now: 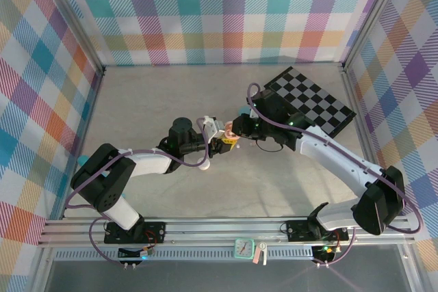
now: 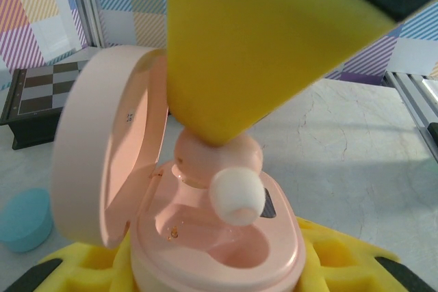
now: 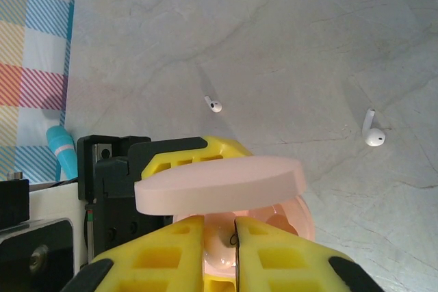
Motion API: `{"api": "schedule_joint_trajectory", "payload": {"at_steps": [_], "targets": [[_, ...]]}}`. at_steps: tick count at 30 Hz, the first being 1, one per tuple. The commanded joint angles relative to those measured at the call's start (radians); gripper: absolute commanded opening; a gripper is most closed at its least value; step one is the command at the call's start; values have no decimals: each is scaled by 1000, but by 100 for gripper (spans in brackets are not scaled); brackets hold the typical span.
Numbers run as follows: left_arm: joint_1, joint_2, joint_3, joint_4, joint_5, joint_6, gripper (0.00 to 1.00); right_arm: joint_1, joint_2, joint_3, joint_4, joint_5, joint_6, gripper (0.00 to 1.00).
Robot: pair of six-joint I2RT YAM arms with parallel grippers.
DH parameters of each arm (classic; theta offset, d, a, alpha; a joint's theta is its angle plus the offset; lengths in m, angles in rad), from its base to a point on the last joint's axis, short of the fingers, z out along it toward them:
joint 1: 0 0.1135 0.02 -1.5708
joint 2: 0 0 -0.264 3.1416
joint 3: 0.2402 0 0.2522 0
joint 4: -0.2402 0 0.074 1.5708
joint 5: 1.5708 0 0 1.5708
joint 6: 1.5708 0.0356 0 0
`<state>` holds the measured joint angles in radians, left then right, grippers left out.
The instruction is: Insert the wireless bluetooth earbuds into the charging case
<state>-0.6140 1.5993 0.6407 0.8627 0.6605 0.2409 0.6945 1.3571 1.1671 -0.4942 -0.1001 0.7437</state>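
A pale marbled table [image 3: 274, 32] sits inside plaid walls [image 1: 226, 11], with a checkerboard [image 1: 311, 104] behind the right gripper [image 3: 219, 241]. The pink charging case [image 2: 226, 251] stands open with its lid [image 2: 102, 155] up, clamped in the left gripper [image 1: 217, 140]. The right jaws reach for a pink earbud [image 2: 215, 161] at the case's mouth. Two white earbuds [image 3: 373, 135] lie loose ahead of them.

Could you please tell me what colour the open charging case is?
The charging case is pale pink, lid included; the left wrist view shows it best.
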Motion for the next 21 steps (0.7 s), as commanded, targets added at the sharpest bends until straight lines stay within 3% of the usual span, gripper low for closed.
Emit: {"api": "schedule_joint_trajectory", "payload": {"at_steps": [1, 12, 21], "targets": [[-9, 10, 28, 4, 10, 22, 34, 5, 12, 30, 19, -26, -18, 18], [-16, 5, 37, -4, 11, 22, 34, 10, 28, 20, 19, -51, -13, 19], [-21, 9, 42, -1, 10, 21, 34, 11, 14, 12, 22, -41, -21, 28]]}}
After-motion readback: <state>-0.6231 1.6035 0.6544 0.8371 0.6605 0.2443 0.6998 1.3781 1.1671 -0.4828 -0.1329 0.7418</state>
